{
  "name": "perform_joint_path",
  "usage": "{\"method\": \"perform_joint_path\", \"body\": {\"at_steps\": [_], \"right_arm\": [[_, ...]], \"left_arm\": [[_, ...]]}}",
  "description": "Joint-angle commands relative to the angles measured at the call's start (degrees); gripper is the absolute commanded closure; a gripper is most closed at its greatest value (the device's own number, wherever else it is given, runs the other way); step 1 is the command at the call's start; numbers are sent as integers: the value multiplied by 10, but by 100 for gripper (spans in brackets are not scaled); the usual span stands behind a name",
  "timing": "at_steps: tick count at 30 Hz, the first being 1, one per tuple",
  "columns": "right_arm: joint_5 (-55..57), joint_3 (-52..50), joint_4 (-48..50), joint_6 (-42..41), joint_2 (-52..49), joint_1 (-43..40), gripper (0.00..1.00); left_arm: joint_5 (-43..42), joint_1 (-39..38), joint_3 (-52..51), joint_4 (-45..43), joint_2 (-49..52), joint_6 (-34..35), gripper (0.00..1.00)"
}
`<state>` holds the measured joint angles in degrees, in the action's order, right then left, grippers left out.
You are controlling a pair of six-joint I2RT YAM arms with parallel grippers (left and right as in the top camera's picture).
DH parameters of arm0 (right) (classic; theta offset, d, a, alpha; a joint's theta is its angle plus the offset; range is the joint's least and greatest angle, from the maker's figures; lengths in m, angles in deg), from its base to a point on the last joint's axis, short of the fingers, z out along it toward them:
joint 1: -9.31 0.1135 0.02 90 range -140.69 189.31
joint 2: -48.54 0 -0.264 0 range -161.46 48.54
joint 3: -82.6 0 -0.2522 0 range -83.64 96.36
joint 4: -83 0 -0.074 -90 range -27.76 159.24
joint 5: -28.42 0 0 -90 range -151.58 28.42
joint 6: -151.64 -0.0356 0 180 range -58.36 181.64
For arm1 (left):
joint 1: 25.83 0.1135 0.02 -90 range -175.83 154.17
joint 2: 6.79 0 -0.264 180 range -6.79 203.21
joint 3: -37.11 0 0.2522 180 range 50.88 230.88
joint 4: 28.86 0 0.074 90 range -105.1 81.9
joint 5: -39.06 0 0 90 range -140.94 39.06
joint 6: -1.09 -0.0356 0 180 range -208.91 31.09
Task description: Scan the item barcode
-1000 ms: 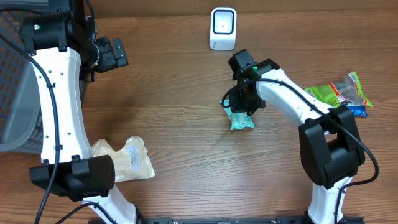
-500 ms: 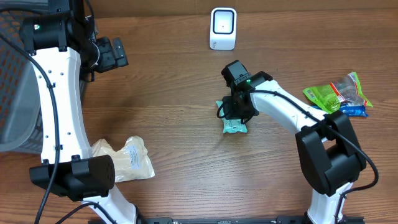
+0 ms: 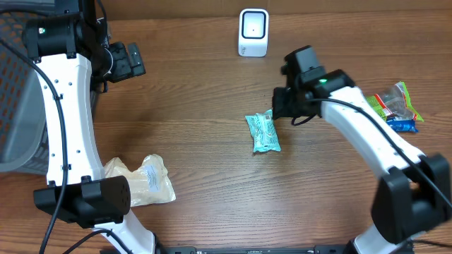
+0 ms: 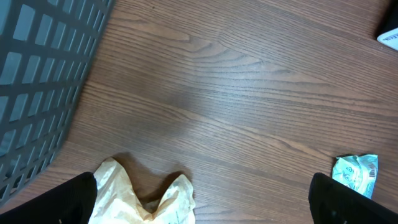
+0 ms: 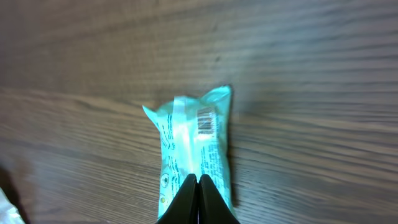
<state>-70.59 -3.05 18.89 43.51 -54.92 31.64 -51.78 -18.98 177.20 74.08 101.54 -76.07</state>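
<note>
Just beside end effector, packet (barcode up)

The packet lies flat on the table, about mid-table. The scanner stands well behind the packet, near the far edge and almost in line with it. The right gripper hangs just behind the packet's far right corner, between packet and scanner but much closer to the packet. Well to the packet's right, by the table's edge, lies a heap of pouches. To the packet's left and nearer the front lies a crumpled bag. The left gripper sits far to the packet's left and behind it; the basket is farther left still
</note>
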Motion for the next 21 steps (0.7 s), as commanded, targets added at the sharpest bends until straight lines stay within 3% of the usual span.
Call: {"method": "perform_joint_path", "body": {"at_steps": [1,9,21], "right_arm": [[-62,-5,26,39,-46,15,95],[-72,-5,92,76,-111,24,96],[-76,-9,78,143,-158,24,96]], "left_arm": [[-2,2,8,1,-8,-15,0],[-2,2,8,1,-8,-15,0],[-2,2,8,1,-8,-15,0]]}}
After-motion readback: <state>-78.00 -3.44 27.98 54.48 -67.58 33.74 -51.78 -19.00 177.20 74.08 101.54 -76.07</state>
